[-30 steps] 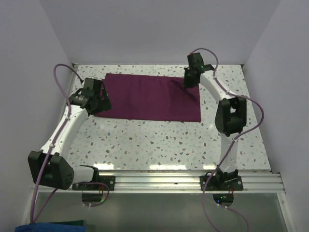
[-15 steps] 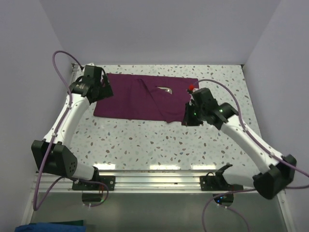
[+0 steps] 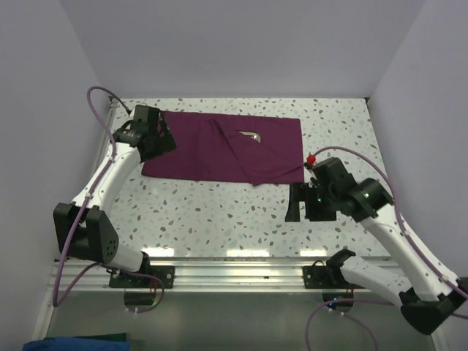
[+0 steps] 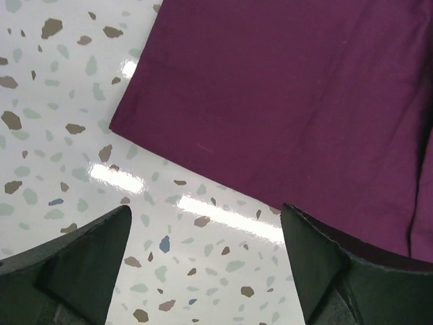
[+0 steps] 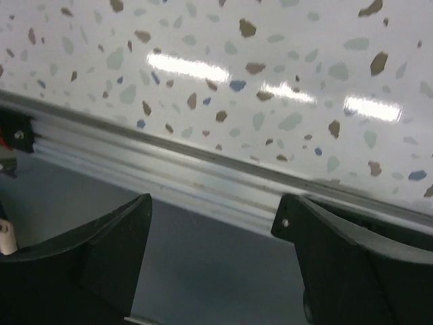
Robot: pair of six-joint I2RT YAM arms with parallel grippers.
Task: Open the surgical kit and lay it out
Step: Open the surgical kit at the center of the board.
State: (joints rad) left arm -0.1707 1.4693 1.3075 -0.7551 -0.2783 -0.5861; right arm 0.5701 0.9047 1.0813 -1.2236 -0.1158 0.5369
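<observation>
The surgical kit (image 3: pixel 191 153) lies at the far side of the speckled table (image 3: pixel 219 213), wrapped in maroon cloth (image 4: pixel 304 88); one flap is turned back, baring a sliver of shiny tray (image 3: pixel 251 134); the left gripper (image 3: pixel 155 140) hangs wide and empty over the cloth's left edge; the right gripper (image 3: pixel 298 205), likewise wide and empty, is above the table's front rail (image 5: pixel 169 169), well apart from the cloth.

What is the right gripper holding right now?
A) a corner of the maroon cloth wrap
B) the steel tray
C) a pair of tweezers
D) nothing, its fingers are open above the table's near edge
D: the right wrist view shows the right gripper open with only the speckled table and the metal rail between its fingers, and overhead it sits clear of the maroon cloth wrap.
</observation>
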